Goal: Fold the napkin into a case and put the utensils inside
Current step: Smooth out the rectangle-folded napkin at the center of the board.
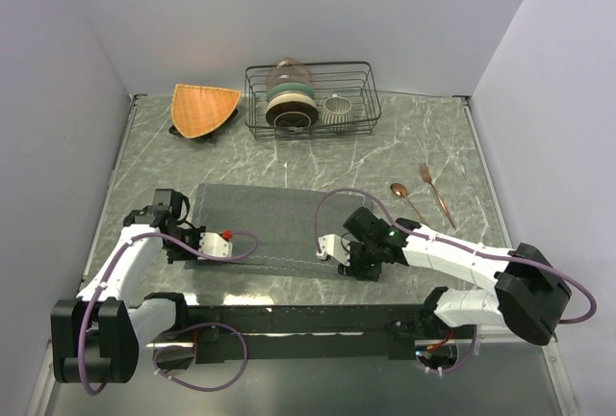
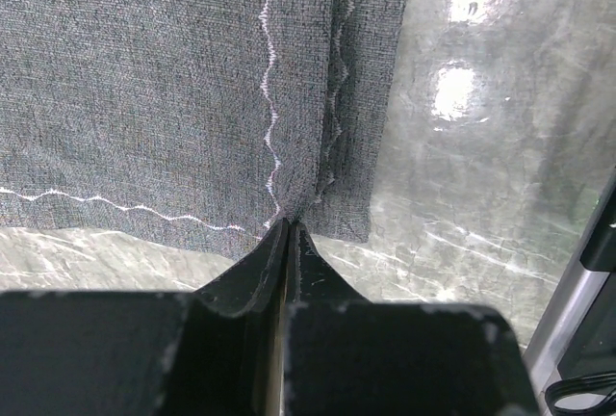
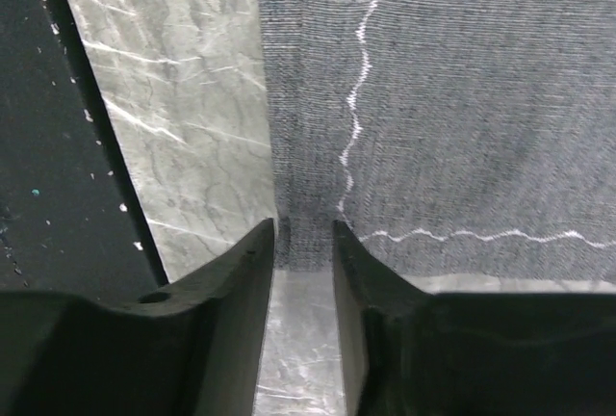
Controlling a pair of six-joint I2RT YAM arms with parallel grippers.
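**Left gripper** (image 2: 286, 229): jaws pressed together, tips meeting on the napkin's (image 2: 144, 98) corner hem, where the cloth puckers slightly. In the top view it (image 1: 181, 248) sits at the cloth's 8 o'clock corner.

**Right gripper** (image 3: 305, 229): jaws a narrow gap apart. The corner of the napkin (image 3: 462, 98) lies between the fingertips, unclamped as far as shows. In the top view it (image 1: 351, 270) sits at the cloth's 4 o'clock corner.

**Napkin** (image 1: 274, 223): dark grey, folded over in two layers as a wide rectangle at the centre of the table (image 1: 423, 137), long side running 9 to 3 o'clock. White zigzag stitching runs near its edges. In the left wrist view a line runs parallel to the side edge; it is the upper layer's edge.

**Utensils**: copper-coloured spoon (image 1: 406, 200) and fork (image 1: 436, 195), side by side on bare tabletop. They lie at 3 o'clock from the napkin, apart from it, handles angled toward 5 o'clock.

**Wire rack** (image 1: 361, 74): black, at 12 o'clock on the table against the back wall. It holds stacked bowls (image 1: 291, 106) on edge and a pale ribbed cup (image 1: 337, 110).

**Orange mat** (image 1: 204, 108): fan-shaped, woven, at 11 o'clock, just beside the rack's 9 o'clock end.
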